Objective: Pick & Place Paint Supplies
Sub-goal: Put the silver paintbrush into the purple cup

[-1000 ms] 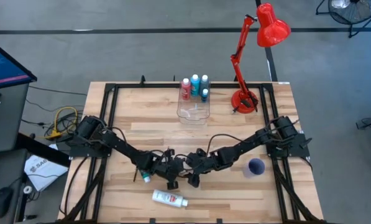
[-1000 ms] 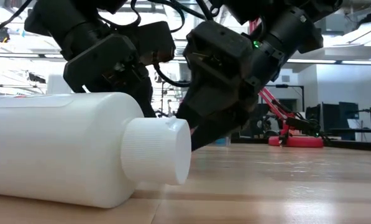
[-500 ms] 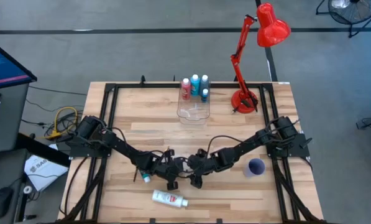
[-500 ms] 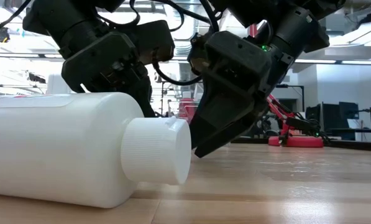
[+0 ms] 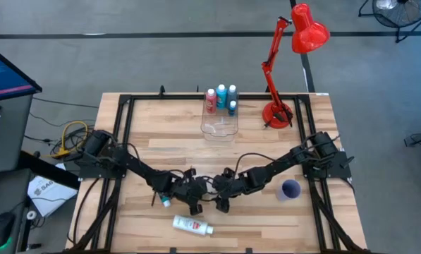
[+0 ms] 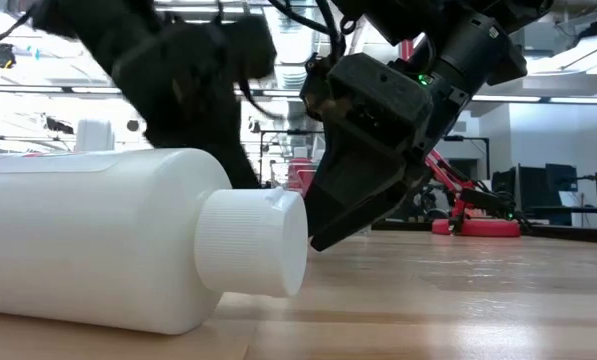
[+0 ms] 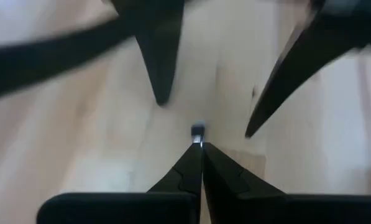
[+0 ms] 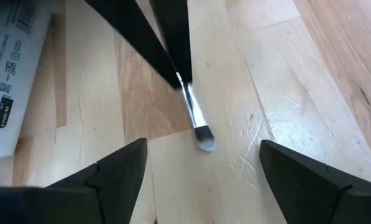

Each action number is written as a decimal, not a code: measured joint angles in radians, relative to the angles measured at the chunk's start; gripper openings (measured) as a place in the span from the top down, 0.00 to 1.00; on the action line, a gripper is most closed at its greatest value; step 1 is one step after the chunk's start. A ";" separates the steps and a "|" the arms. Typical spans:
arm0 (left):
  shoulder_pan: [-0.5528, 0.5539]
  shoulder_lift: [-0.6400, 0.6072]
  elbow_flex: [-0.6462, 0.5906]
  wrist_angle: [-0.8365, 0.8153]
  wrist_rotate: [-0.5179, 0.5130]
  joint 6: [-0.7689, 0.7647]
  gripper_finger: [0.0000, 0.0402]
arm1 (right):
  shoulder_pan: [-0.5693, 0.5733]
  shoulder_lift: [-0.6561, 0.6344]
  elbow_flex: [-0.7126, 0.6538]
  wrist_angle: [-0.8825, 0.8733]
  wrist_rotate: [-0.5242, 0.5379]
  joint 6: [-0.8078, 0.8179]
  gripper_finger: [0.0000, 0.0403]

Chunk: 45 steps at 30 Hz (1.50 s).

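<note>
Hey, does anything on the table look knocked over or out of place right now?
Yes. A white bottle lies on its side near the front edge, far from the upright bottles standing in the clear box. Also, the left gripper pinches a paintbrush by its end, bristles sticking out towards the open right gripper.

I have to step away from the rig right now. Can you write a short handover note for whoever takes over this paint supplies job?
Left gripper: shut on a paintbrush, low over the table's front middle.
Right gripper: open, facing the left one, its fingers either side of the brush's tip, not gripping.
Supplies: upright paint bottles stand in a cluster at the back, inside the clear box. A white bottle lies on its side near the front edge; a small blue-green one lies by the left arm.
Done: the brush is picked up.
Left: this looks like a handover to the right gripper; the white and blue-green bottles are untouched.
</note>
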 joint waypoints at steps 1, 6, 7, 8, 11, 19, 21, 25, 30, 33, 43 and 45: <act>-0.006 -0.020 0.000 -0.015 -0.022 0.004 0.99 | 0.000 0.000 0.000 0.003 0.001 0.000 0.25; -0.027 -0.118 -0.050 -0.060 -0.087 -0.026 0.99 | -0.004 0.000 0.000 0.024 0.002 0.000 0.25; -0.034 -0.139 -0.073 -0.064 -0.089 -0.053 0.99 | -0.004 0.000 0.000 0.034 0.002 -0.001 0.25; -0.042 -0.156 -0.097 -0.063 -0.093 -0.080 0.99 | -0.004 0.000 0.000 0.044 0.002 -0.010 0.25; -0.075 -0.221 -0.179 -0.063 -0.106 -0.162 0.99 | -0.011 0.000 0.000 0.057 0.012 -0.043 0.25; -0.148 -0.370 -0.319 -0.059 -0.137 -0.329 0.99 | -0.019 0.001 0.000 0.053 0.022 -0.089 0.25; -0.161 -0.394 -0.321 -0.052 -0.159 -0.335 0.99 | -0.016 0.030 0.010 0.068 0.022 -0.101 0.25; -0.169 -0.415 -0.321 -0.040 -0.181 -0.334 0.99 | -0.002 0.032 0.013 0.060 0.022 -0.104 0.25; -0.169 -0.415 -0.322 -0.037 -0.183 -0.334 0.99 | -0.005 0.032 0.013 0.049 0.047 -0.097 0.25; -0.169 -0.415 -0.322 -0.034 -0.188 -0.333 0.99 | -0.004 0.032 0.013 0.047 0.049 -0.096 0.26; -0.168 -0.414 -0.322 -0.019 -0.188 -0.338 0.99 | 0.029 0.160 0.089 0.063 0.098 -0.113 0.36; -0.168 -0.414 -0.322 -0.017 -0.186 -0.346 0.99 | 0.034 0.169 0.104 0.052 0.105 -0.134 0.38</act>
